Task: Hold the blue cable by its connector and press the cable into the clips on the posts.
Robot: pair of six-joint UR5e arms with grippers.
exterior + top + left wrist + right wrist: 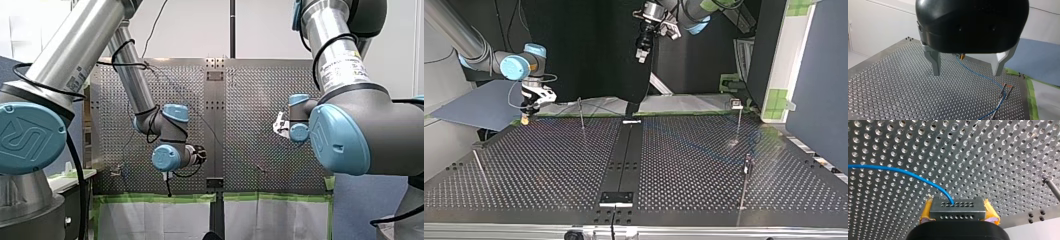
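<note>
Right gripper [957, 207]: yellow pads clamped on the grey metal connector [958, 214], upper left of the top view, at the far edge of the perforated table [549, 165]. Blue cable [898, 169]: arcs from the connector across the table to thin posts [1003, 91]. Left gripper [966, 73]: metal fingers spread apart, above the table.

Wall: a plain white wall [195, 30] stands beyond the perforated table [250, 100] in the front view, evenly lit, with a dark vertical pole [232, 25] before it.
Table edge: a strip of green tape [275, 197] runs along it, with white sheeting [280, 220] hanging below.
Top view: a dark backdrop [589, 50] stands behind the table. A blue-grey board [474, 107] lies flat at the view's left. A white upright panel [781, 55] bearing green tape patches [780, 100] and a grey-blue partition [824, 75] stand at its right.
Left wrist view: pale floor [855, 61] lies beside the table.
</note>
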